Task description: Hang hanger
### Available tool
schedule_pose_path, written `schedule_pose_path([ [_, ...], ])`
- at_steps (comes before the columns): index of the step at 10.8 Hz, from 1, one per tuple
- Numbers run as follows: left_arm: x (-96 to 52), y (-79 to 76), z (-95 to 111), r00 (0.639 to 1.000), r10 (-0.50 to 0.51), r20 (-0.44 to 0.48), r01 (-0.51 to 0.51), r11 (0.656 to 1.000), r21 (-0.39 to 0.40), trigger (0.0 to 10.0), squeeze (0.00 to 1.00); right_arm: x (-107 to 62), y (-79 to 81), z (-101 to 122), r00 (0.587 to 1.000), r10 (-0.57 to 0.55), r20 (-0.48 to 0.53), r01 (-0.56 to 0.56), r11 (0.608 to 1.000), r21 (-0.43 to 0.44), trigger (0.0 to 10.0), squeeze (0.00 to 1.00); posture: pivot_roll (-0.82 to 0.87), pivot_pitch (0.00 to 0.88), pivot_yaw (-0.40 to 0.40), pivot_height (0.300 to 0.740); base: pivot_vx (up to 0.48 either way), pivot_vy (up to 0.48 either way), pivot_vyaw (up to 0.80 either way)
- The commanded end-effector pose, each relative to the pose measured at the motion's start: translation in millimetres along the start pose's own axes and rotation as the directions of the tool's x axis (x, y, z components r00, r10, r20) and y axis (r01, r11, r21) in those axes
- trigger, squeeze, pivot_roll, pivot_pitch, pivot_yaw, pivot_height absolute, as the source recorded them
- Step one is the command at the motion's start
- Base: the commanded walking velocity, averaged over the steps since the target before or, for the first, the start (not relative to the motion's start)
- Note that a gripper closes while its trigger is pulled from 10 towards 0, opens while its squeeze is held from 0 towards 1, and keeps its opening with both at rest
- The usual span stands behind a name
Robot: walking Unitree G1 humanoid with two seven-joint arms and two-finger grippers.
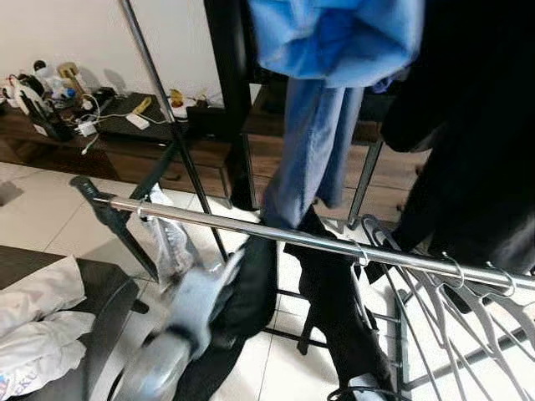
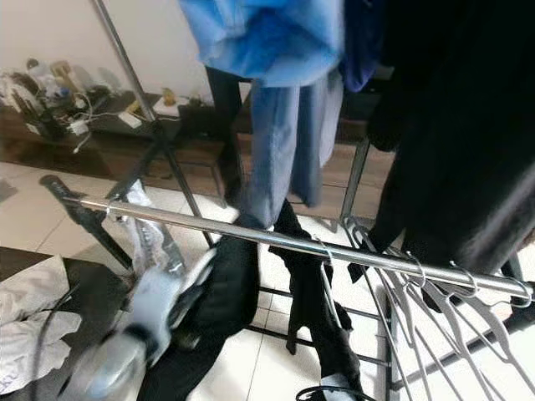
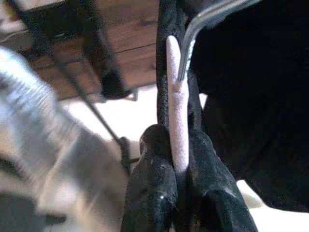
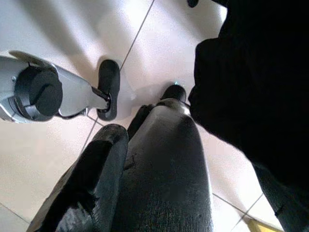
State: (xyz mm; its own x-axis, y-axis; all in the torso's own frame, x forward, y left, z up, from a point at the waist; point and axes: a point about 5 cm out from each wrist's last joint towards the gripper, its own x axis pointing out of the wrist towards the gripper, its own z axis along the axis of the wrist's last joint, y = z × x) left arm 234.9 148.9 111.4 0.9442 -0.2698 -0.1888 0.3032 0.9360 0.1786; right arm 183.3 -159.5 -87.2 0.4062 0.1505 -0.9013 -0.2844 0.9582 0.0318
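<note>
**Pale hanger pinched beneath the chrome rail**

Pale, matte and faintly grainy, the hanger (image 3: pixel 177 121) shows in the left wrist view as a narrow off-white bar with a bent metal hook wire rising from its top. The left pincer (image 3: pixel 179 159) has its two black fingers closed tight on this bar, one on each side, with no gap showing. From the head views the left arm (image 1: pixel 180 322) reaches up, blurred, to just under the chrome rail (image 1: pixel 276 234) of the clothes rack, where a black garment (image 1: pixel 251 292) hangs below the rail beside it.

Further along the rail, toward the robot's right, a cluster of grey hangers (image 1: pixel 435 288) hangs by their hooks. Above, a blue garment (image 1: pixel 322 100) and a large dark coat (image 1: pixel 476 125) hang from a higher bar.

The right pincer (image 4: pixel 145 164) hangs low over the floor; its fingers lie pressed together, holding nothing.

White glossy floor tiles (image 1: pixel 50 221) run beneath the rack. A dark wooden desk (image 1: pixel 125 138) stands against the white wall, cluttered with cables and small items. Crumpled white cloth (image 1: pixel 38 322) lies at the robot's lower left.
</note>
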Motion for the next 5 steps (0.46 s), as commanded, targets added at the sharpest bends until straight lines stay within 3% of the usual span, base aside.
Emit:
schedule_pose_path([
  [1,-7.5,8.8,-0.1,0.998,0.062,0.028,-0.061,0.998,-0.006,10.0,0.0,-0.1,2.0,-13.4,0.999,0.003,-0.044,-0.002,1.0,0.011,10.0,0.0,-0.02,0.135,0.003,0.74,0.0,0.0,0.0],
  [3,-25.8,11.0,-20.5,0.993,0.115,-0.015,-0.116,0.991,-0.072,10.0,0.0,-0.6,-0.6,-14.0,0.999,-0.008,-0.042,0.009,1.0,0.012,10.0,0.0,-0.01,0.127,-0.005,0.74,0.0,0.0,0.0],
  [5,-28.1,9.5,-23.3,0.993,0.12,-0.01,-0.12,0.99,-0.076,10.0,0.0,-0.6,-0.7,-16.0,0.999,-0.025,-0.028,0.027,0.996,0.085,10.0,0.0,-0.01,0.111,-0.007,0.74,0.0,0.0,0.0],
])
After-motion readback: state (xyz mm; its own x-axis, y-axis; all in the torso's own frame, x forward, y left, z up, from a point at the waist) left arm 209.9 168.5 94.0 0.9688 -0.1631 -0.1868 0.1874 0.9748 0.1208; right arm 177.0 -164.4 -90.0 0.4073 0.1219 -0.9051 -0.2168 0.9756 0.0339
